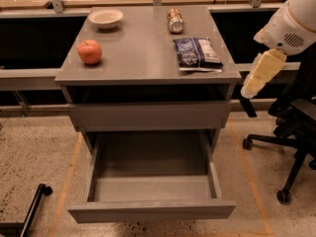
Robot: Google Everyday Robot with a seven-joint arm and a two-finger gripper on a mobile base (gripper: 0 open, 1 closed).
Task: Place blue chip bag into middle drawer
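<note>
Blue chip bag [197, 53] atop cabinet [138, 48], middle drawer [150, 210] open — gripper [250, 88] beside, apart

White robot arm [292, 19] cut off at right edge; cream gripper [249, 89] beside grey metal bench [143, 48], detail indistinct.

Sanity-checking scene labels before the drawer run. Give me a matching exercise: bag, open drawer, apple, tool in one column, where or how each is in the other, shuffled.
Things:
1. blue chip bag
2. middle drawer
3. apple
4. tool

Places or states (sides as the camera view shows them):
A. pulled out, below the shut upper front
B. in the air, off the cabinet's right edge, touching nothing
C. lying flat, front right of the cabinet top
D. front left of the cabinet top

Pairs: 1-C, 2-A, 3-D, 4-B
</note>
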